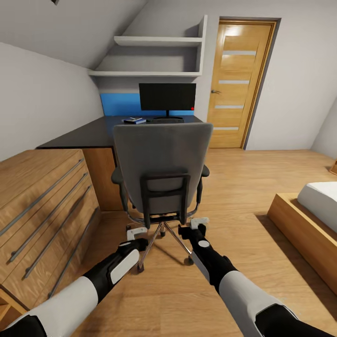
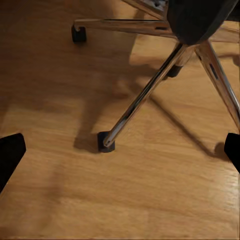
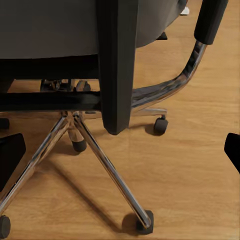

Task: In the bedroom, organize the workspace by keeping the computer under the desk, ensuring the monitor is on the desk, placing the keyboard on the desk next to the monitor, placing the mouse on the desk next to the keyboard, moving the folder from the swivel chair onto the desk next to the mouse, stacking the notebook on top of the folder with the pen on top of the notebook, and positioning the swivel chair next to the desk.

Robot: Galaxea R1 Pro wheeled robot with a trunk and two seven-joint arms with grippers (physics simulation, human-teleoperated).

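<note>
both arms reach low behind the swivel chair (image 1: 161,173), the left gripper (image 1: 136,234) and right gripper (image 1: 199,223) held with jaws spread and nothing between them, the dark fingertips (image 2: 10,155) set wide apart in each wrist view over the bare wood floor (image 1: 234,187). they sit just behind the chrome star base (image 2: 145,95) and its castors (image 3: 145,222), seemingly posed to take the chair by its black back frame (image 3: 117,60) and move it, since it stands with its back to the robot, squarely between the arms and the desk (image 1: 93,131). the seat is hidden behind the backrest, so whether the folder lies there cannot be told. to the robot's left runs a light-wood drawer cabinet (image 1: 42,210); to its right, the corner of a bed (image 1: 313,215). beyond the chair, the glossy black desk carries the monitor (image 1: 167,97) against the blue back panel (image 1: 119,104), a red light at its lower corner, with a small blue and white object (image 1: 135,120), too distant to identify, beside its stand. white shelves (image 1: 154,56) hang above, and a wooden door (image 1: 238,84) stands closed behind.
</note>
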